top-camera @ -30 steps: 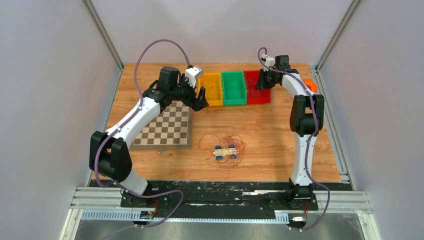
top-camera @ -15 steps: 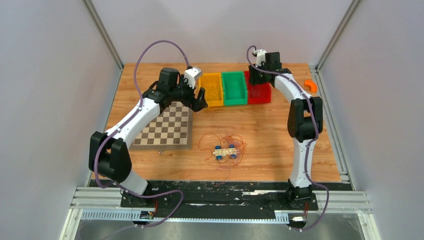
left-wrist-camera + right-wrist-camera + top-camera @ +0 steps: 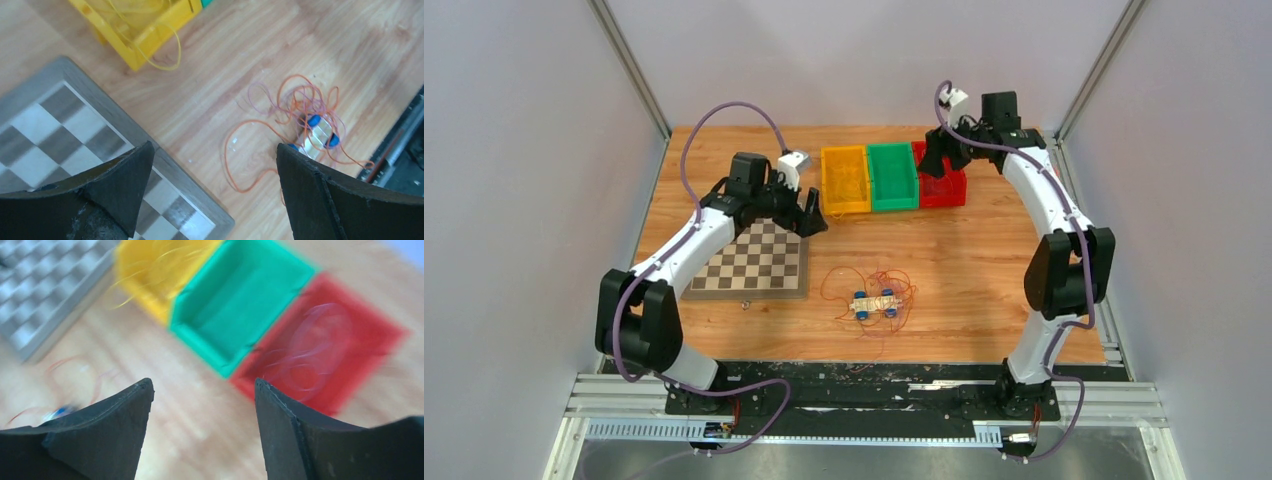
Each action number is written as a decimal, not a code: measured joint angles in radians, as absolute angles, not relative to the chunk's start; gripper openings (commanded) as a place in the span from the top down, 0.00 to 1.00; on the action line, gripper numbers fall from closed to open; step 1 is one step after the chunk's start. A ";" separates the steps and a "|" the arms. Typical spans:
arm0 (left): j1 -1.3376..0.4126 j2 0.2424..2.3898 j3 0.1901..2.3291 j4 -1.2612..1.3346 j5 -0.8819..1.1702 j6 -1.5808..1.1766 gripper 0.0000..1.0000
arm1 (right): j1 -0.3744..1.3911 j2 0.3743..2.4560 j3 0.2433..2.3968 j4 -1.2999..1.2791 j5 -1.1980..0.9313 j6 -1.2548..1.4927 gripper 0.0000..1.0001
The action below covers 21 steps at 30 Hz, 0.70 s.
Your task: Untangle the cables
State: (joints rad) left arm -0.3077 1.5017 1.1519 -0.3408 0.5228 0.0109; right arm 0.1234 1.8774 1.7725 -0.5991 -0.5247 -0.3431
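Observation:
A tangle of thin orange and red cables (image 3: 872, 288) lies on the wooden table near the front middle, looped around a small pale block with blue ends (image 3: 876, 304). The left wrist view shows this cable tangle (image 3: 300, 100) and block (image 3: 317, 133) to the right. A yellow cable (image 3: 167, 52) hangs over the yellow bin (image 3: 150, 30). Pale red cable loops (image 3: 312, 352) lie inside the red bin (image 3: 350, 335). My left gripper (image 3: 812, 214) (image 3: 214, 146) hovers open and empty over the chessboard's far right corner. My right gripper (image 3: 932, 162) (image 3: 202, 382) is open and empty above the red bin's left side.
A grey chessboard (image 3: 754, 258) lies at the left. Three bins stand side by side at the back: yellow (image 3: 844, 182), green (image 3: 892, 178) and red (image 3: 948, 190). Grey walls close the table on three sides.
My right gripper has gone from shut to open over the red bin, and its arm has swung outward to the right. My left gripper has pulled back from the yellow bin, still open.

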 measured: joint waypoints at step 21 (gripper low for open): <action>-0.267 1.602 0.943 -0.296 0.823 -0.180 0.14 | 0.385 1.974 1.396 -0.714 -0.802 -0.317 0.41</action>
